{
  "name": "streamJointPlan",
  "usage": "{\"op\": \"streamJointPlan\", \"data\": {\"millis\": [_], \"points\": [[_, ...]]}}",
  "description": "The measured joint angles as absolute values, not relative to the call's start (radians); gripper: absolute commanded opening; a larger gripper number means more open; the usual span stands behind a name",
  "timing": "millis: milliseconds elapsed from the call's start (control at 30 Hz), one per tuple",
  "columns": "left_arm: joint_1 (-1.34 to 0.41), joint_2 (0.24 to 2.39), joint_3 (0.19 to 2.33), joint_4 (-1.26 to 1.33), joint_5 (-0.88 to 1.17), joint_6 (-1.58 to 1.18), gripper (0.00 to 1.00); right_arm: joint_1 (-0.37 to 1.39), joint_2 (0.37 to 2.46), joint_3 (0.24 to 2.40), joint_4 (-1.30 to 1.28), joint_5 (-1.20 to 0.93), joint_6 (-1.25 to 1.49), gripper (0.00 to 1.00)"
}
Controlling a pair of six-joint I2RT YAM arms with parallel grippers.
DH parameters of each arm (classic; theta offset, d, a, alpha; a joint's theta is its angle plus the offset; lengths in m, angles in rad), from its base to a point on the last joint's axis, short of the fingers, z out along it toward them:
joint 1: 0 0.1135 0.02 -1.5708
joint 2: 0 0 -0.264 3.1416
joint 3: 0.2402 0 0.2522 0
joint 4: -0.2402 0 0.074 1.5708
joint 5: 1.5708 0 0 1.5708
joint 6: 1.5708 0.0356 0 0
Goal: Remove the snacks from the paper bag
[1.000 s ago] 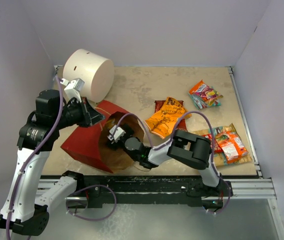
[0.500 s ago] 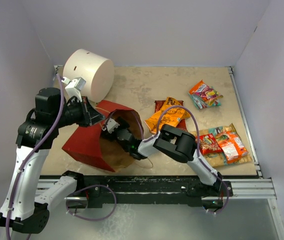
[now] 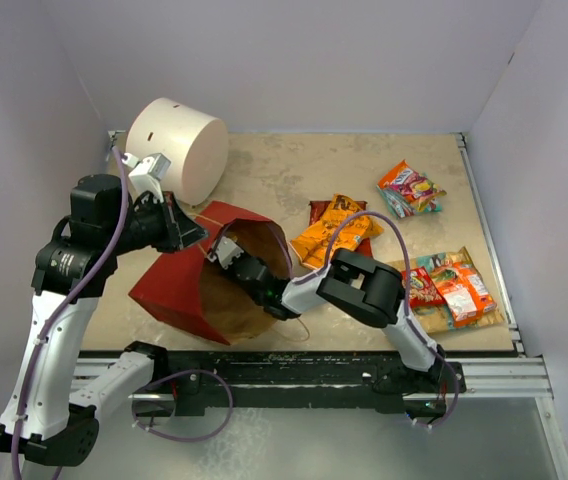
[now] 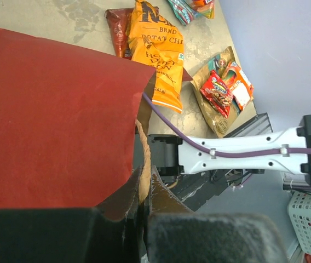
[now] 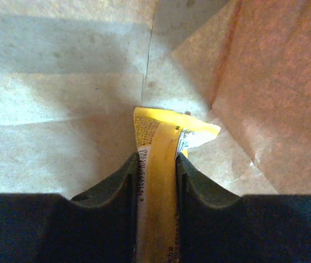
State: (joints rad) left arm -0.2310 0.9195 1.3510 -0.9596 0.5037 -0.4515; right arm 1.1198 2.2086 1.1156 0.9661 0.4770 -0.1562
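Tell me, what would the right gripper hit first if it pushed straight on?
Probably the brown inner wall of the paper bag, just beyond the yellow packet the right gripper pinches; depth is unclear.

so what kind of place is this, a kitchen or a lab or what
Most likely a robot test cell in a lab, not a kitchen: plain pale walls box in the table, two robot arms are bolted to a metal rail, and snack packets lie spread on it.

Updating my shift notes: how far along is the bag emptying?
Done: several packets lie on the table. In hand: left claw holds the bag handle; right claw pinches a yellow packet inside. Left: pull it out; anything deeper is hidden.
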Motion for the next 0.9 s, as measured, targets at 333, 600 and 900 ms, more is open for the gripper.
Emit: {"op": "streamJointPlan", "data": {"millis": [333, 600, 900], "points": [[-0.231, 0.921, 1.351, -0.955, 0.467, -0.463, 0.0, 1.126, 2.025, 1.003, 0.896, 0.402, -0.096, 0.19], [-0.231, 0.943, 1.351, -0.906, 0.458, -0.491, 0.0, 1.134, 1.675, 0.826, 0.759, 0.242, 0.006, 0.19], [-0.231, 0.997, 1.351, -0.789, 0.483, -0.561, 0.0, 1.139, 1.221, 0.879, 0.236, 0.298, 0.08, 0.12]]}}
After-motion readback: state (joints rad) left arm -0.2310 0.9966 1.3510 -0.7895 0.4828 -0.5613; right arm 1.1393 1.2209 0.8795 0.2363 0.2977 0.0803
